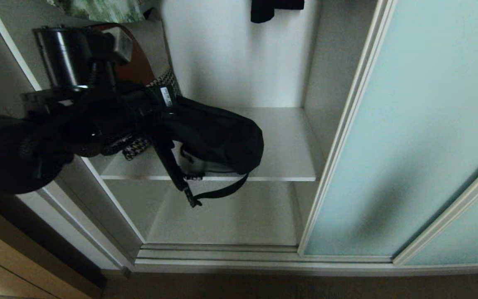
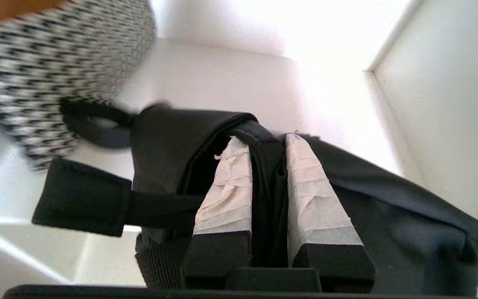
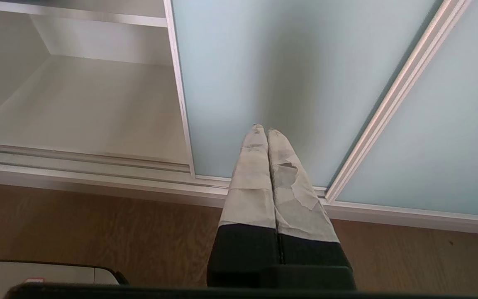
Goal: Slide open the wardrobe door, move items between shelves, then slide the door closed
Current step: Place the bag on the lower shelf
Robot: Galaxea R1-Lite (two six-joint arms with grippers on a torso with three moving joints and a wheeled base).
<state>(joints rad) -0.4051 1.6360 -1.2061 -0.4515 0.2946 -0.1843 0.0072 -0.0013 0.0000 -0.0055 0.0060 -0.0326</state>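
Black bag (image 1: pixel 218 137) hanging above the front part of the upper shelf (image 1: pixel 288 145), clamped in the left gripper (image 2: pixel 267 143); taped fingers (image 2: pixel 228 182) pinched on a fold of fabric along its top. Straps (image 1: pixel 206 193) dangling below the shelf's front edge, buckle end loose. Patterned cushion (image 1: pixel 139 145) just behind and left of the bag, leaning against the compartment's side wall. Lower shelf (image 1: pixel 230 216) bare below. Glass sliding door (image 1: pixel 409 137) pushed right, compartment open. Right gripper (image 3: pixel 264 131) parked low in front of the door glass, fingers pressed together, holding nothing.

Risks, as judged from here:
- Grip only on a thin fold; soft fabric could slip out under the bag's own weight.
- Hanging straps likely to snag the shelf edge on any move down or out.
- Bag close to the cushion; a sideways swing could drag it off the shelf.

View differences:
- Left wrist view: shows the actual pinch, hidden behind the arm from the head.
- Head view: shows both shelves, strap hang and door position.
- Right wrist view: shows wood floor (image 3: pixel 98 232) and door track, nothing of the bag.
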